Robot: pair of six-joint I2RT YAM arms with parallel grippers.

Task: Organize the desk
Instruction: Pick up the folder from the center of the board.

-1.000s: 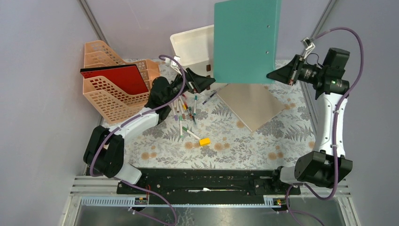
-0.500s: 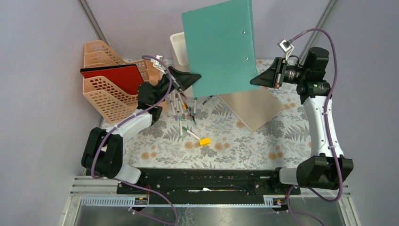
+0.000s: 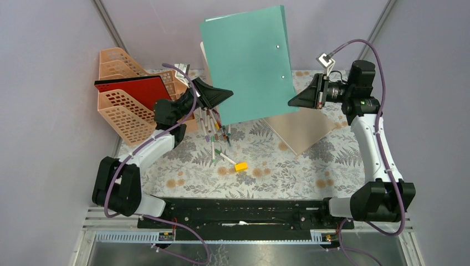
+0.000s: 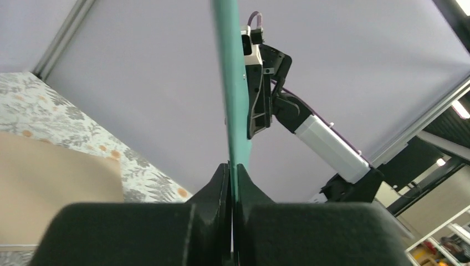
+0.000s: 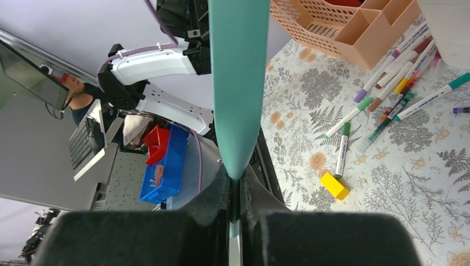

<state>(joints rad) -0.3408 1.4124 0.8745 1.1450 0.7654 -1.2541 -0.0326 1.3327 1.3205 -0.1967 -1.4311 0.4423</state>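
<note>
While pinched at opposite edges by left gripper and right gripper, teal folder hangs above desk. Folder flat, smooth, rectangular; desk cloth fern-printed.

Teal folder now hangs further toward the left side of the bench than a second ago, carried over by right end effector. Left end effector, spread wide before, now pinches the folder's left edge.
</note>
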